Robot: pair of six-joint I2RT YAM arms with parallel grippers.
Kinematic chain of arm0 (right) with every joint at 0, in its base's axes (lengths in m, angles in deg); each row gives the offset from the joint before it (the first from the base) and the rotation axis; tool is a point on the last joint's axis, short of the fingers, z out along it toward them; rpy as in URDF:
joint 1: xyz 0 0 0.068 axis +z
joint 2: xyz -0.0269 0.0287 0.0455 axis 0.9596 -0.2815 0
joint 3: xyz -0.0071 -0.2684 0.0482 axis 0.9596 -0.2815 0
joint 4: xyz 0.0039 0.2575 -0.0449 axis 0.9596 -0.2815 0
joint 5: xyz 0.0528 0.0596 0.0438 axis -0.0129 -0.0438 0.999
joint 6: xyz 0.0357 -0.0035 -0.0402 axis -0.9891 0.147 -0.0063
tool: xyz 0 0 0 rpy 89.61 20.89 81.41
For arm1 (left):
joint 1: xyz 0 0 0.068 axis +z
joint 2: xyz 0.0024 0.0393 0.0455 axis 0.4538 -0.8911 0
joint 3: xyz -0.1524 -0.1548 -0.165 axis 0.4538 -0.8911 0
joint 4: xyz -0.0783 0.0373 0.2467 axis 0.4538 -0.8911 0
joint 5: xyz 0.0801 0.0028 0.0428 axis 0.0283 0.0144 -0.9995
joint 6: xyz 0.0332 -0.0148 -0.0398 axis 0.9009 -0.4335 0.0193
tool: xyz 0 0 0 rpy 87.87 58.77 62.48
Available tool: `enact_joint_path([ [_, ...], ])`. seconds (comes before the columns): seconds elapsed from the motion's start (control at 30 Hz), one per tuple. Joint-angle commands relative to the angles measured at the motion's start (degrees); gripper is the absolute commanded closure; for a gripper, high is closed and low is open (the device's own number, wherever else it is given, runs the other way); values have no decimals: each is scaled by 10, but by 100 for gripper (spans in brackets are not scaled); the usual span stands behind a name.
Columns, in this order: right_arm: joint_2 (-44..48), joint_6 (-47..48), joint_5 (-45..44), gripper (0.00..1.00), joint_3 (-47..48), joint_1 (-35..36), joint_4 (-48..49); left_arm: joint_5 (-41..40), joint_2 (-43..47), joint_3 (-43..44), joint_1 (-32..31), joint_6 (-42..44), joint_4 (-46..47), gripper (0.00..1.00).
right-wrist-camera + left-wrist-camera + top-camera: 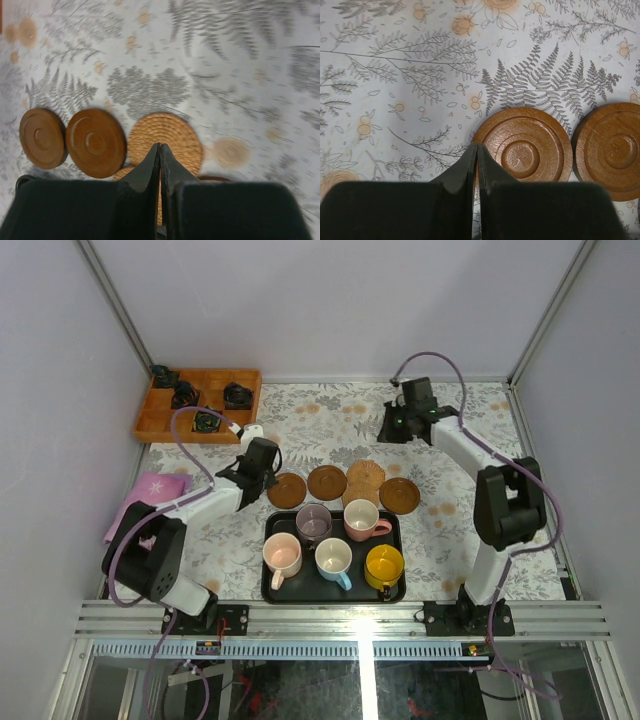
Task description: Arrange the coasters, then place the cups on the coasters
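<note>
Fern-printed tablecloth [300, 430] bears coasters [327, 482] just beyond a tray [310, 590] of cups [333, 558].

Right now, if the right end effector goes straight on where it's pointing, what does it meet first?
Probably the bare tablecloth: the shut right end effector points past the far edge of the woven coaster, though its height above is unclear.
</note>
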Motion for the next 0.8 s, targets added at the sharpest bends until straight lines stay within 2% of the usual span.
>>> enact_joint_path([
  [0.0, -57, 14, 80, 100, 66, 45, -20, 42, -28, 30, 3, 6, 6, 100],
  [0.37, -165, 32, 130, 100, 145, 142, -63, 113, -71, 37, 3, -13, -20, 100],
  [0.77, -211, 26, 118, 100, 170, 185, -95, 168, -114, 48, 3, -31, -22, 100],
])
